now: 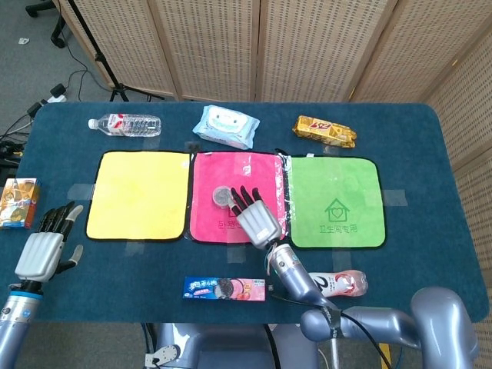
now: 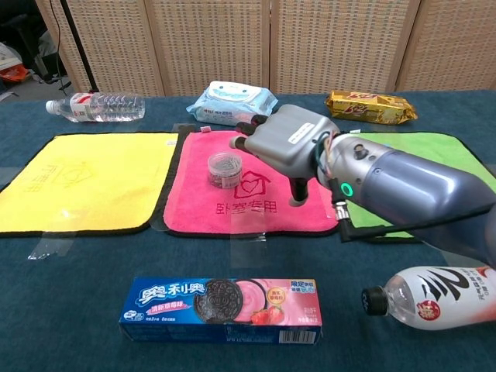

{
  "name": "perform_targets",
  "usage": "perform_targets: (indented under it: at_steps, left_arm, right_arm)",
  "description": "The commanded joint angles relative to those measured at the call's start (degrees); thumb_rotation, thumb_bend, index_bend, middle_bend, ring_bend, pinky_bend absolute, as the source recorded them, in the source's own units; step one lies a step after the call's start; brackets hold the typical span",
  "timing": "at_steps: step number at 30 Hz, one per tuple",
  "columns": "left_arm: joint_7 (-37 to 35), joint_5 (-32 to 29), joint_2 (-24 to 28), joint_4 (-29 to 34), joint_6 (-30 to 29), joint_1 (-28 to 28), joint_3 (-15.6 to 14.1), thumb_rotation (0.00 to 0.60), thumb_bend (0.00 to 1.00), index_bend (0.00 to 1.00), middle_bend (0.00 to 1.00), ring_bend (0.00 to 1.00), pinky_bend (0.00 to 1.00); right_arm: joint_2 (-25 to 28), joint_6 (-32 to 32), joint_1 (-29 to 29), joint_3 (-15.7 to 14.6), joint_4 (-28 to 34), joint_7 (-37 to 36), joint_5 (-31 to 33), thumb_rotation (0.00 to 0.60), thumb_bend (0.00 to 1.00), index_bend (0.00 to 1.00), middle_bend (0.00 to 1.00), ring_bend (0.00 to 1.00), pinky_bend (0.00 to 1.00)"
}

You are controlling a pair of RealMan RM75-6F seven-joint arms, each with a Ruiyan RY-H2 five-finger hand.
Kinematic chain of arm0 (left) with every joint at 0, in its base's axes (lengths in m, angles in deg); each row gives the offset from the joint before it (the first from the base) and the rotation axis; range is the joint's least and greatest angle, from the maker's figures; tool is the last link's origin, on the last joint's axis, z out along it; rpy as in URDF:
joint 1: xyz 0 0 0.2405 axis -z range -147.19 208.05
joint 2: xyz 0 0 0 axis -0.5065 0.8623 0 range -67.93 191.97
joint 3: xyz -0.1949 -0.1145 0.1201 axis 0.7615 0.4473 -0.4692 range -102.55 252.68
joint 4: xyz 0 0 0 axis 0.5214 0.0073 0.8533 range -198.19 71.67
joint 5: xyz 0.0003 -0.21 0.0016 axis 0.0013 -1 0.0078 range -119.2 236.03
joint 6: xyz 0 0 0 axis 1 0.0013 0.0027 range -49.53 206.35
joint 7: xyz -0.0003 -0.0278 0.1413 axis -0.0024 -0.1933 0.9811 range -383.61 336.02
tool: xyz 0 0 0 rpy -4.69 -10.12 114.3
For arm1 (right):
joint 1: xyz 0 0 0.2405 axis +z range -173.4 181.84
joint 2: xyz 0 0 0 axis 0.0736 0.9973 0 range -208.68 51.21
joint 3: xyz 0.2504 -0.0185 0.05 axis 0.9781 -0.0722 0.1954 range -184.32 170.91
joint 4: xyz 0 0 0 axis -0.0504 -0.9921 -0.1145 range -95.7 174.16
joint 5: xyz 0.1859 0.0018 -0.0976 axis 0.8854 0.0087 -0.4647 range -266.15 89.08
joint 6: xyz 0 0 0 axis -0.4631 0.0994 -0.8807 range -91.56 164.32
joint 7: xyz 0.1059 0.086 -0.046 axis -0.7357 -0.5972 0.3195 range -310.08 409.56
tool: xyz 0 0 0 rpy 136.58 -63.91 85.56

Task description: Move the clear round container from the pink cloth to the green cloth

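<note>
The clear round container [image 1: 221, 197] [image 2: 224, 169] stands upright on the left half of the pink cloth [image 1: 206, 223] [image 2: 203, 209]. My right hand [image 1: 254, 215] [image 2: 284, 143] hovers over the pink cloth just right of the container, fingers spread and holding nothing; its fingertips reach close to the container's right side. The green cloth [image 1: 338, 201] [image 2: 422, 151] lies to the right of the pink one, bare. My left hand [image 1: 44, 246] rests open near the table's left front edge, just left of the yellow cloth.
A yellow cloth [image 1: 138, 194] lies left of the pink one. A water bottle [image 1: 124, 124], wipes pack [image 1: 226, 126] and snack bag [image 1: 326, 131] line the back. An Oreo box [image 1: 224, 289] and a drink bottle [image 1: 342, 283] sit at the front. A small box [image 1: 18, 202] is far left.
</note>
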Motion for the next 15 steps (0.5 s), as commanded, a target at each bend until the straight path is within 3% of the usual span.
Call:
perform_targets:
  at_steps: [1, 15]
  left_arm:
    - [-0.3, -0.2, -0.1, -0.2, 0.3, 0.2, -0.1, 0.600, 0.44, 0.00, 0.00, 0.00, 0.05]
    - [-2.7, -1.0, -0.5, -1.6, 2.7, 1.1, -0.2, 0.600, 0.44, 0.00, 0.00, 0.00, 0.05]
  right_arm:
    - [-2.0, 0.7, 2.4, 0.6, -2.3, 0.6, 2.1, 0.600, 0.21, 0.02, 0.00, 0.00, 0.17]
    - [-8.1, 4.5, 10.0, 0.2, -13.1, -0.6, 7.2, 0.600, 0.21, 0.03, 0.00, 0.00, 0.17]
